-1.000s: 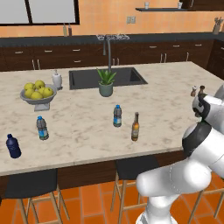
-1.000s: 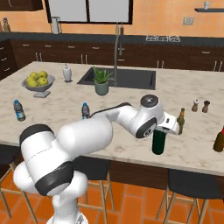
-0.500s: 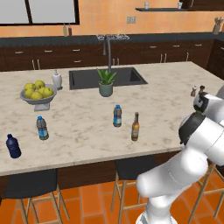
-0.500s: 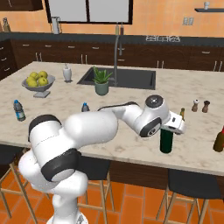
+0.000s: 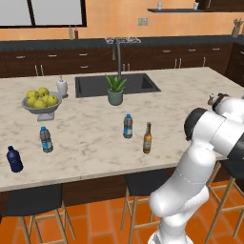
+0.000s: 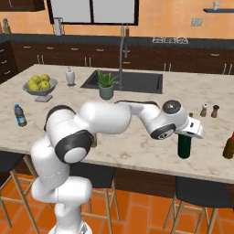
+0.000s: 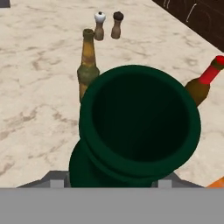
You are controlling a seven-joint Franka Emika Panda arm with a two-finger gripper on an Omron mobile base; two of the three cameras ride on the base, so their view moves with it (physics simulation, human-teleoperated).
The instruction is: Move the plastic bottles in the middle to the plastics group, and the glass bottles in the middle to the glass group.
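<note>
1. You have carried the green wine bottle (image 6: 184, 146) further right since a second ago; your end effector (image 6: 192, 129) is clamped on its neck.
2. It stands upright near the surface's (image 6: 137, 146) front edge, close in front of the olive-brown bottle (image 7: 88, 65).
3. The beer bottle (image 5: 147, 138) and water bottle (image 5: 127, 127) stand mid-surface; their labels are unreadable.

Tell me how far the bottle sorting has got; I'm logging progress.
Nothing is finished yet. The gripper grips the green wine bottle by its neck, close to the olive-brown glass bottle. Left: the amber beer bottle and the water bottle, both mid-counter.
</note>
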